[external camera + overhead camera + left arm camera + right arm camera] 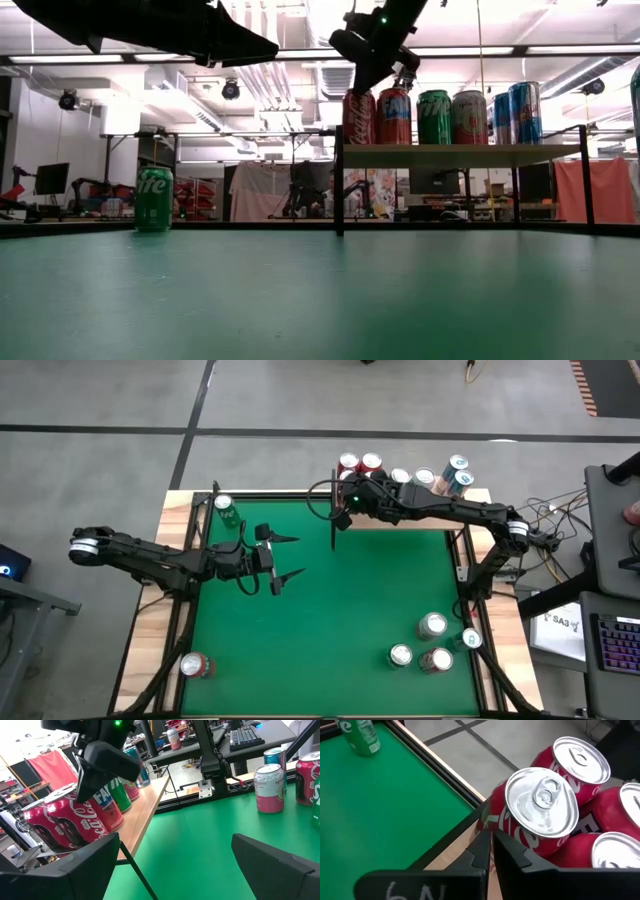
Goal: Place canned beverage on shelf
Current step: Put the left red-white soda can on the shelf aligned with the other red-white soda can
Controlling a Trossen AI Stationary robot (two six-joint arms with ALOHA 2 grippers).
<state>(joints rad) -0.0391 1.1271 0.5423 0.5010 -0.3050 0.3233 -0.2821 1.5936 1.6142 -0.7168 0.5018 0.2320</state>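
Hovering my right claw (487, 851) pinched together and empty just beside the red cola can (536, 815) at the shelf (460, 155) end

A careless swing would knock that can off the edge or into its neighbours. My left claw (280, 560) hangs spread wide over the counter (370, 600), green can (224, 510) behind it, so a blind reach could topple it
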